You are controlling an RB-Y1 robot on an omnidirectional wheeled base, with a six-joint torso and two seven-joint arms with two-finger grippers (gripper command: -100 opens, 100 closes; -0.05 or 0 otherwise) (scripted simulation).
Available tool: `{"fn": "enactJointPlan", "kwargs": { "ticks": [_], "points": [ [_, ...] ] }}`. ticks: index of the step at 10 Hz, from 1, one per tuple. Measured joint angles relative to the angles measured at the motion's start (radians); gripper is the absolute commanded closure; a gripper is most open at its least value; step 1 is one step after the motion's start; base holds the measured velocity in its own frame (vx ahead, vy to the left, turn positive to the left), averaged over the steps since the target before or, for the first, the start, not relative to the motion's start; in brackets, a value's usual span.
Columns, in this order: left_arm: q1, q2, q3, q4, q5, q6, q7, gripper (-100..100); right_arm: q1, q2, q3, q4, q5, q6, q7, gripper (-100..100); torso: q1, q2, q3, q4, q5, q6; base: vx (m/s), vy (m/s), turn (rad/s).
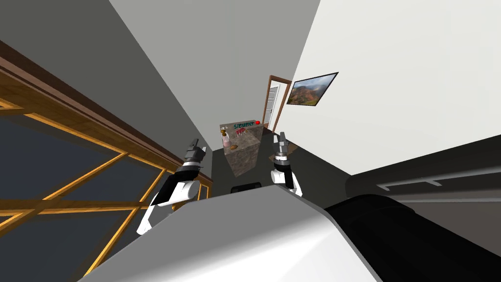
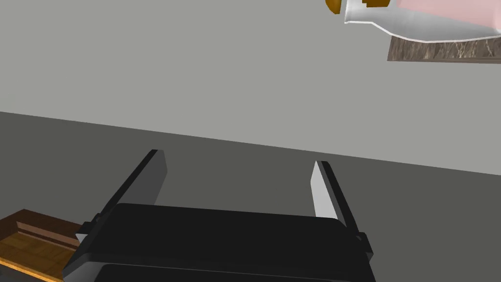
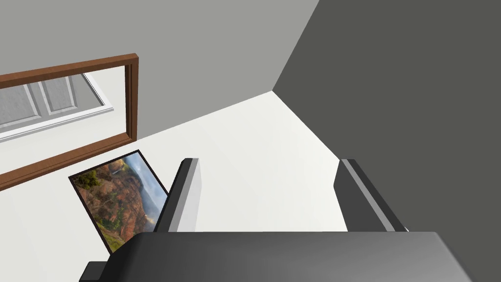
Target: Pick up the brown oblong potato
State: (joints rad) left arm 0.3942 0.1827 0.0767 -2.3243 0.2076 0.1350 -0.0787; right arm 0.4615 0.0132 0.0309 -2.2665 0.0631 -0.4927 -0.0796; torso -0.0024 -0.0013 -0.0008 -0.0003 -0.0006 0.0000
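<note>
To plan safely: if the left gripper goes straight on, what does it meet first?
Likely the dark left wall, near where it meets the lighter grey far wall; depth is unclear. Nothing stands in between, and the left gripper misses the counter.

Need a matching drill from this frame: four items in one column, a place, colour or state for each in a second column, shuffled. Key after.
Column one:
1. potato
2. small round object
3. left tool
4. framed picture

Column two:
A. hangs on the white wall
B. open, holding nothing
C. red, at the far corner of the counter
D. brown, near the counter's front edge

Pairs: 1-D, 2-C, 3-B, 4-A
</note>
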Motion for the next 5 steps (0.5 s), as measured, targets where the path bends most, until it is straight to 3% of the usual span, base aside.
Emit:
{"fn": "enactJointPlan", "kwargs": {
  "ticks": [5],
  "points": [
    [-0.033,0.005,-0.002,0.001,0.010,0.136,-0.004,-100,0.000,0.000,0.000,0.000,0.000,0.000,0.000,0,0.000,-0.001,0.000,0.000,0.000,0.000,0.030,-0.033,-0.041]
  ]
}}
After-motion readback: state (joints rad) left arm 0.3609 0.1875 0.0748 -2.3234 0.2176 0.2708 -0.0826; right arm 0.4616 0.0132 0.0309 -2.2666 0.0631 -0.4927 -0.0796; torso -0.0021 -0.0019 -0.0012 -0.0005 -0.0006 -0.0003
